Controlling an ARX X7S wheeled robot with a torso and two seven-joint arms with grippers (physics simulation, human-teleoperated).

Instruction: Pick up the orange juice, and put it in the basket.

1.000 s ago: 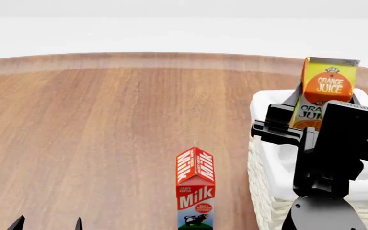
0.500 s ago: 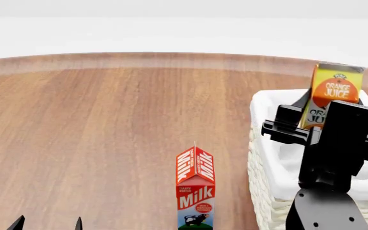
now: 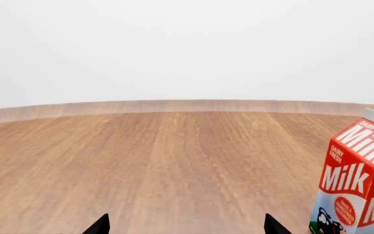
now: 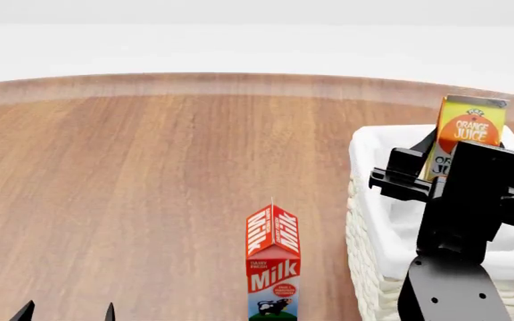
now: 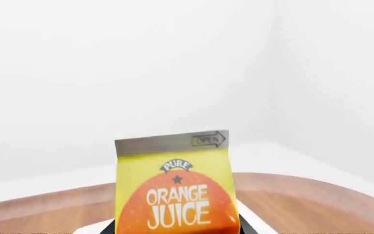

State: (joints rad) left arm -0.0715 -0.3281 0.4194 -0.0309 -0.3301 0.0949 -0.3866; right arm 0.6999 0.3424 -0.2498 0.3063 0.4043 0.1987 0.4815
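Observation:
The orange juice [image 4: 470, 131] is a yellow and orange carton held upright over the far part of the basket [image 4: 361, 175], a cream wicker basket with a white cloth lining at the right. My right gripper [image 4: 449, 160] is shut on the carton's lower half, and the black arm hides the carton's bottom. In the right wrist view the orange juice [image 5: 174, 190] fills the space between the dark jaws of the right gripper [image 5: 176, 229]. My left gripper [image 4: 67, 313] sits at the near left edge, open and holding nothing; it shows as the left gripper [image 3: 185, 228] over bare wood.
A red and white milk carton [image 4: 273, 264] stands upright on the wooden table [image 4: 150, 174], just left of the basket's near corner. In the left wrist view that milk carton [image 3: 357, 187] stands off to one side of the open fingers.
The right gripper has carried the orange juice to the right and a little lower over the basket. The milk carton and the left gripper have not moved.

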